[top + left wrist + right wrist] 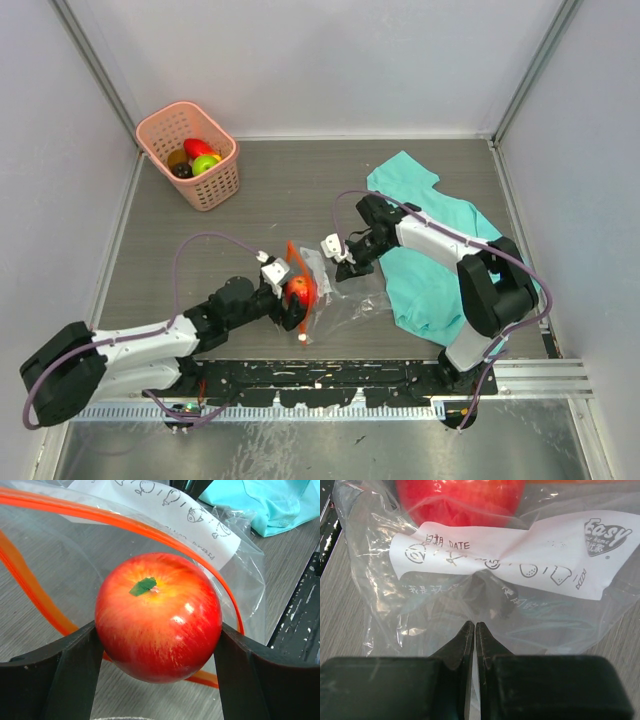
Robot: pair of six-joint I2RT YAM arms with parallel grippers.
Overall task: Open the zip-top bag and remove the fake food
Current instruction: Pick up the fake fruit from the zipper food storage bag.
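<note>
The clear zip-top bag (335, 285) lies mid-table with its red-orange zip strip (291, 258) held open in a loop. My left gripper (293, 293) is shut on a glossy red apple (158, 616), one piece of fake food, at the bag's mouth, just above the table. My right gripper (345, 258) is shut on the bag's upper side; in the right wrist view the jaws pinch the clear plastic (475, 630) below the white label (510, 560), and the apple (460, 500) shows through the bag. More fake food (195, 156) lies in the pink basket (212, 188).
The pink basket stands at the back left near the wall. A teal cloth (435, 250) lies on the right under my right arm, also in the left wrist view (280, 502). A black rail (330, 375) runs along the table's near edge.
</note>
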